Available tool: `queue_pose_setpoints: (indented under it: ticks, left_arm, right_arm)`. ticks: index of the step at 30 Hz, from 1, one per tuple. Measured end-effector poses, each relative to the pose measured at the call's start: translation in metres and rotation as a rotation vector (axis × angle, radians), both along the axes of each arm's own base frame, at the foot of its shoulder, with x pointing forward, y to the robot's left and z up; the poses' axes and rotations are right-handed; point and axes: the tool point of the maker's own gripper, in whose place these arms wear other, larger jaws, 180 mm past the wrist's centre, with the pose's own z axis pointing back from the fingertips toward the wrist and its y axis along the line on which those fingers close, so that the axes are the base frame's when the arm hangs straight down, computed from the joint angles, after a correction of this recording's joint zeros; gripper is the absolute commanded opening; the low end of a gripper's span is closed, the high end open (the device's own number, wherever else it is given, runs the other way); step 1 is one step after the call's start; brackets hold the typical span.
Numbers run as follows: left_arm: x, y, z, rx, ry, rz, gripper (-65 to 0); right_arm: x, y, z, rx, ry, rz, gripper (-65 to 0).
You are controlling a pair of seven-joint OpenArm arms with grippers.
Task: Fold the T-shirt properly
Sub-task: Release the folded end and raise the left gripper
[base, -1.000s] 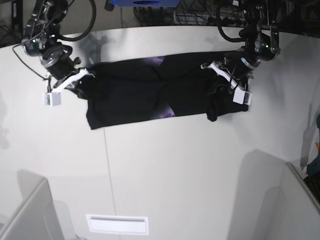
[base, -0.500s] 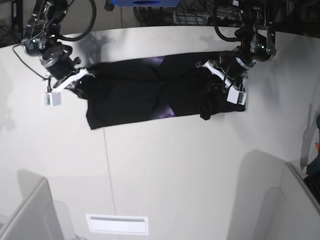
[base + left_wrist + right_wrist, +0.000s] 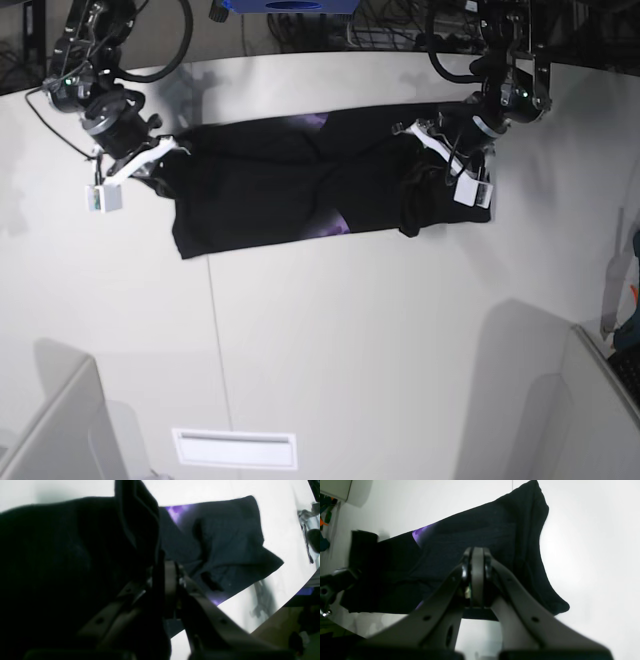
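**benchmonkey:** Nearest thing in the base view is just bare pale tabletop (image 3: 350,350). Further back, the big black short-sleeved cloth T-shirt (image 3: 280,190) lies stretched sideways across the far part of the table, already doubled into a long band, with bits of purple print peeking out at the middle seam. Both arms sit at its ends. So I'd call this mid-fold: long folds done, ends being brought in.

**foldbot_fan:** Agreed. In its wrist view the left gripper (image 3: 166,590) has its jaws pressed together on a thick bunch of black cloth, and that end looks lifted and bunched into a hanging lump rather than flat. The right gripper (image 3: 476,580) also has its jaws closed tight; from its wrist cam they show over the black cloth, well inside its outline, and I think they're shut on nothing, with the cloth lying flat beneath them.

**benchmonkey:** Next move, my guess: the left one carries its end over toward the middle and lays it down flat, while the right waits above the cloth.

**foldbot_fan:** Yeah, and that bunched lump needs spreading before release, or the fold ends up lumpy and crooked.
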Motion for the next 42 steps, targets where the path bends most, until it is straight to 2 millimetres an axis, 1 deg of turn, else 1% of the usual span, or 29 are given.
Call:
queue_pose_setpoints:
  ticks: [3, 8, 14, 19, 21, 23, 27, 28, 29, 30, 31, 32, 33, 34, 35, 36, 37, 38, 40, 41, 42]
  left_arm:
    - [-0.002, 0.002, -0.007, -0.001, 0.022, 0.005, -65.0]
    - [-0.002, 0.002, -0.007, -0.001, 0.022, 0.006, -65.0]
    - [0.0, 0.001, -0.006, -0.004, 0.017, 0.006, -45.6]
    - [-0.001, -0.001, -0.006, -0.009, 0.018, 0.002, -32.9]
    - [-0.002, -0.01, -0.006, -0.021, 0.021, -0.016, -26.3]
    - [-0.005, -0.028, -0.006, -0.037, 0.024, -0.067, -22.5]
    - [-0.008, -0.073, 0.002, -0.084, 0.006, -0.192, -21.6]
    - [-0.009, -0.079, 0.003, -0.094, 0.005, -0.206, -21.7]
    - [-0.01, -0.081, 0.006, -0.104, -0.001, -0.21, -21.9]
    - [-0.009, -0.074, 0.007, -0.096, -0.005, -0.19, -22.5]
    - [-0.007, -0.062, 0.01, -0.085, -0.013, -0.152, -25.2]
    - [-0.005, -0.044, 0.014, -0.064, -0.03, -0.102, -31.3]
    - [-0.004, -0.021, 0.019, -0.032, -0.045, -0.048, -40.0]
    - [-0.005, 0.003, 0.022, 0.001, -0.058, 0.011, -51.3]
    - [-0.008, 0.028, 0.021, 0.025, -0.05, 0.075, -62.2]
    - [-0.013, 0.051, 0.02, 0.042, -0.037, 0.139, -65.0]
    - [-0.018, 0.076, 0.019, 0.055, -0.025, 0.21, -65.0]
    - [-0.023, 0.097, 0.019, 0.053, -0.014, 0.271, -65.0]
    - [-0.036, 0.147, 0.023, 0.11, -0.019, 0.397, -65.0]
    - [-0.045, 0.172, 0.027, 0.165, -0.023, 0.435, -65.0]
    - [-0.053, 0.186, 0.03, 0.208, -0.031, 0.426, -65.0]
  right_arm:
    - [0.0, 0.0, 0.0, 0.0, 0.0, 0.0, -65.0]
    - [0.0, 0.0, 0.0, 0.0, 0.0, 0.0, -65.0]
    - [0.0, 0.0, 0.0, 0.0, 0.0, 0.0, -65.0]
    - [0.0, 0.0, 0.0, 0.0, 0.0, 0.0, -65.0]
    - [0.0, 0.0, 0.0, 0.0, 0.0, 0.0, -65.0]
    - [0.0, 0.0, 0.0, 0.0, 0.0, 0.0, -65.0]
    - [0.002, 0.0, 0.002, 0.001, -0.005, 0.001, -65.0]
    - [0.004, 0.0, 0.003, 0.001, -0.012, 0.0, -65.0]
    - [0.006, 0.0, 0.005, 0.001, -0.019, 0.0, -65.0]
    - [0.007, 0.0, 0.005, 0.0, -0.021, -0.001, -65.0]
    - [0.007, -0.001, 0.005, -0.005, -0.02, 0.002, -65.0]
    - [0.006, -0.003, 0.004, -0.011, -0.013, 0.008, -65.0]
    - [0.004, -0.004, 0.002, -0.024, 0.008, 0.023, -60.2]
    - [0.004, -0.005, 0.0, -0.039, 0.031, 0.04, -48.3]
    - [0.004, -0.003, -0.001, -0.04, 0.051, 0.054, -39.3]
    - [0.006, -0.001, 0.0, -0.043, 0.063, 0.07, -29.1]
    - [0.01, 0.001, 0.002, -0.039, 0.067, 0.084, -22.2]
    - [0.013, 0.001, 0.004, -0.048, 0.076, 0.101, -18.3]
    - [0.021, -0.005, 0.002, -0.066, 0.104, 0.129, -17.7]
    - [0.027, -0.009, -0.003, -0.068, 0.129, 0.131, -17.7]
    - [0.031, -0.015, -0.01, -0.069, 0.157, 0.123, -17.7]
